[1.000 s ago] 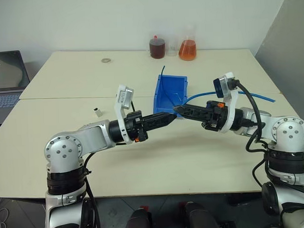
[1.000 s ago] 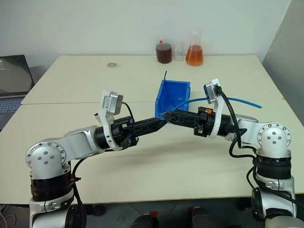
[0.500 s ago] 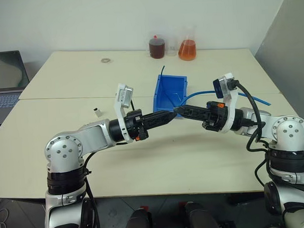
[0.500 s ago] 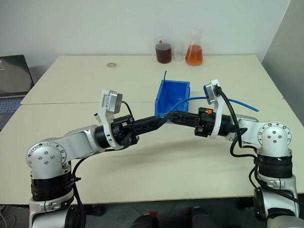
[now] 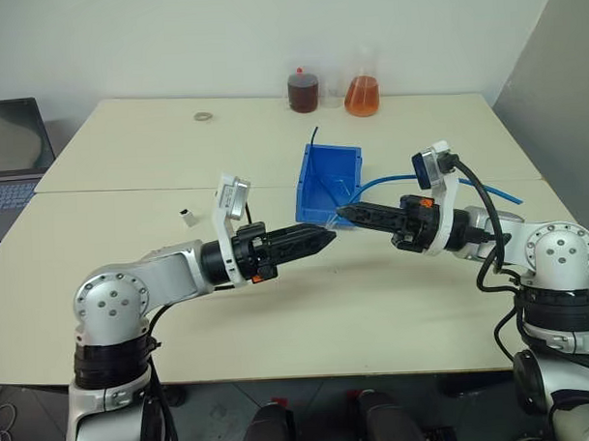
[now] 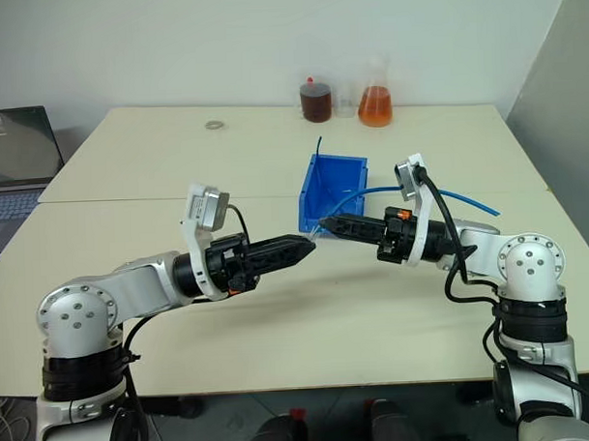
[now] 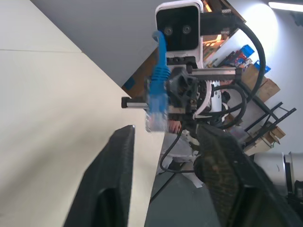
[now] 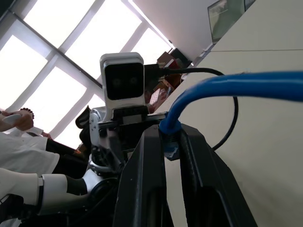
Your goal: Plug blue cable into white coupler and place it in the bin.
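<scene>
Head stereo pair looks down over the table [image 5: 394,294]; wrist cameras apparently face each other.

The blue cable [image 5: 390,181] is thin and light blue; its clear plug end [image 7: 155,120] is raised off the counter in front of the bin, and the rest trails over the bin's right side toward the counter's right edge. The white coupler [image 5: 188,216], a tiny boxy block, lies on the counter well left of the bin. The bin [image 5: 316,186] is bright blue, rectangular and upright at mid-counter.
</scene>
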`<state>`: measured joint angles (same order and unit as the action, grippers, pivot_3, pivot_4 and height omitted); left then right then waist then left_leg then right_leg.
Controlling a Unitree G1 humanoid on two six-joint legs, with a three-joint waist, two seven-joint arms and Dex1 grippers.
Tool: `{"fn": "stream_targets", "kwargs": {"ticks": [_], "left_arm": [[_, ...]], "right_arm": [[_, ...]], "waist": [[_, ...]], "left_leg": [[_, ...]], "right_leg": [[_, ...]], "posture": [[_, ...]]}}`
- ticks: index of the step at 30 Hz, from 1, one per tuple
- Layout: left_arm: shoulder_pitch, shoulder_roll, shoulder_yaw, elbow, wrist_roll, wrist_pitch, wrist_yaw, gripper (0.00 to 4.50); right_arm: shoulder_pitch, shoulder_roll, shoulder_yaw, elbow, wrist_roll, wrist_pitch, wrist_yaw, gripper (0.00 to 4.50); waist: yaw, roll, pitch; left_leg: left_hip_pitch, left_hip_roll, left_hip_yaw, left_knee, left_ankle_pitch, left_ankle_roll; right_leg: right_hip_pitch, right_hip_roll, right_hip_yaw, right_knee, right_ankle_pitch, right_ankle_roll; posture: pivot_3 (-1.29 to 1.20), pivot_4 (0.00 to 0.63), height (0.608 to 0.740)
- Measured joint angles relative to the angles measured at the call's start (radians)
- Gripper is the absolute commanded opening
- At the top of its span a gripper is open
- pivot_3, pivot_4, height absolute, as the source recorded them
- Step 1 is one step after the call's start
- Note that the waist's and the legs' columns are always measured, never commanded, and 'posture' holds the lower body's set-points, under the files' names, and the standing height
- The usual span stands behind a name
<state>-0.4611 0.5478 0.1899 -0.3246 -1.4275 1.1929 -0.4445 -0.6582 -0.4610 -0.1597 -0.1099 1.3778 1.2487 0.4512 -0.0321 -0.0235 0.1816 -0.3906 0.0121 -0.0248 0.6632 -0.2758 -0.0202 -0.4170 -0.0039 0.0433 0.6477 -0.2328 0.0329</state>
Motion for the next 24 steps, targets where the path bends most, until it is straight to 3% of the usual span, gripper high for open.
{"fn": "stream_targets", "kwargs": {"ticks": [4, 7, 12, 17, 20, 24], "left_arm": [[0.082, 0.069, 0.017, -0.067, 0.036, -0.029, 0.0, 3.86], [0.196, 0.159, 0.025, -0.123, 0.177, -0.084, -0.003, 4.48], [0.323, 0.184, -0.026, -0.138, 0.535, -0.263, 0.09, 4.48], [0.241, 0.002, -0.092, 0.082, 0.965, -0.473, 0.446, 4.48], [0.107, -0.129, -0.107, 0.275, 1.116, -0.59, 0.602, 4.48], [-0.025, -0.245, -0.096, 0.508, 1.198, -0.71, 0.695, 4.48]], "right_arm": [[0.012, -0.003, 0.034, -0.003, -0.069, -0.026, 0.04, 0.14], [0.018, -0.009, 0.044, 0.0, -0.127, -0.055, 0.071, 0.14], [0.01, -0.007, 0.046, 0.027, -0.186, -0.088, 0.109, 0.14], [-0.026, -0.005, 0.053, 0.056, -0.234, -0.108, 0.153, 0.14], [-0.04, 0.0, 0.07, 0.075, -0.268, -0.114, 0.174, 0.14], [-0.046, 0.005, 0.075, 0.08, -0.301, -0.125, 0.188, 0.14]], "waist": [[-0.001, 0.0, 0.0], [-0.002, 0.001, 0.0], [0.006, 0.001, 0.0], [0.017, 0.0, 0.0], [0.028, 0.0, 0.0], [0.031, -0.001, 0.0]], "left_leg": [[-0.006, 0.001, 0.0, 0.0, 0.0, 0.0], [-0.006, 0.0, 0.001, 0.0, 0.0, 0.0], [-0.007, 0.0, 0.0, 0.0, 0.0, 0.0], [-0.007, -0.001, 0.0, 0.001, 0.0, 0.0], [-0.009, -0.001, 0.001, 0.002, 0.0, 0.0], [-0.009, -0.003, 0.001, 0.002, 0.0, 0.0]], "right_leg": [[-0.005, 0.0, 0.0, 0.0, 0.001, -0.001], [-0.007, 0.0, 0.001, 0.0, 0.002, -0.005], [-0.006, -0.001, 0.0, -0.001, 0.003, -0.005], [-0.005, -0.002, -0.001, -0.001, 0.004, -0.003], [-0.006, -0.003, -0.002, -0.001, 0.005, -0.003], [-0.006, -0.005, -0.003, -0.001, 0.006, -0.002]], "posture": [[0.0, 0.15, 0.74], [0.0, 0.15, 0.74], [0.0, 0.15, 0.74], [0.0, 0.15, 0.74], [0.0, 0.15, 0.74], [0.0, 0.15, 0.74]]}}
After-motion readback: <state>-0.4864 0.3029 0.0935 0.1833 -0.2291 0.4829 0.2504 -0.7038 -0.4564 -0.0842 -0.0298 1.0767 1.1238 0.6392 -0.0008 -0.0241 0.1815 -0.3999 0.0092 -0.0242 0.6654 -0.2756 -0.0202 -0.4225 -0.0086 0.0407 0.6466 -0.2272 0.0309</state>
